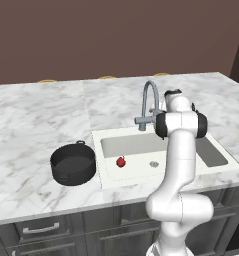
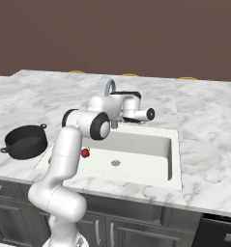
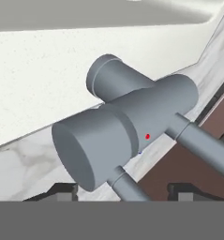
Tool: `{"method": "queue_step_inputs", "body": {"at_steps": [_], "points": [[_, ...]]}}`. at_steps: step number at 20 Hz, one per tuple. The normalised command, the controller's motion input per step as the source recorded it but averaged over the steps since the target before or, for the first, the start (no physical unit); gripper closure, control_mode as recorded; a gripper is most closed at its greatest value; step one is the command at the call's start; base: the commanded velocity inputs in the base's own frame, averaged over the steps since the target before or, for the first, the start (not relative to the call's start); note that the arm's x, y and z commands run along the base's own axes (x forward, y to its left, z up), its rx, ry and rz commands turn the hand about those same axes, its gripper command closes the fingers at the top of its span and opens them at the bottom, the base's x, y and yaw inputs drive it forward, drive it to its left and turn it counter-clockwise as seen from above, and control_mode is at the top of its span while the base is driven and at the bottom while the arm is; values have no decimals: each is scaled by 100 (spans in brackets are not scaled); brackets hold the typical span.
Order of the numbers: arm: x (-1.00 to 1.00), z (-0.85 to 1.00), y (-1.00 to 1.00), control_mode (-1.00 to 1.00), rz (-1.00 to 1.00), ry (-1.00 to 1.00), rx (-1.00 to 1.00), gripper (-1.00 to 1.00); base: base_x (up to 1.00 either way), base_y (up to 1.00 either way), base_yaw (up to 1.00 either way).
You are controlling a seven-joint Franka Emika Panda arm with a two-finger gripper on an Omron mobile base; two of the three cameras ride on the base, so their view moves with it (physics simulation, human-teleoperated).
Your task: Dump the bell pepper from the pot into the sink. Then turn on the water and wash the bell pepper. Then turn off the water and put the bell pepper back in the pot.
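Grey-veined white marble counter [image 1: 36, 120] spanning both base views, wide rectangular white sink basin [image 1: 136, 172] cut into it. White arm with dark joints [image 1: 178, 165] reaching over basin to curved grey metal faucet [image 1: 150, 102] at basin's 12 o'clock edge. Squat round black pot [image 1: 73, 164] upright on counter at basin's 9 o'clock, inside looks bare, so dump step judged done. Tiny round red bell pepper [image 1: 120, 161] lying on basin floor, at 9 o'clock of small round metal drain [image 1: 153, 164], apart from it. No water stream visible; wash, shut-off and return to pot all judged still to do. Current step probably working the tap. Hand view close on faucet's grey cylindrical valve body [image 3: 127, 126] with a thin lever rod [image 3: 205, 147] running off toward 4 o'clock. Two-finger gripper [image 3: 120, 194] barely peeking at bottom edge, dark tips either side of lower stem; spread or pinching: cannot tell. Contact with faucet hidden behind wrist in base views.
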Motion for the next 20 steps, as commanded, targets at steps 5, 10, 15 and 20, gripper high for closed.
{"method": "queue_step_inputs", "body": {"at_steps": [5,10,15,20], "points": [[0,0,-51,-100,-9,3,0,100,0,0,0],[0,0,-58,-100,-11,3,0,100,0,0,0],[0,0,-66,-100,-10,4,0,100,0,0,0],[0,0,-75,-100,-8,5,0,100,0,0,0]]}}
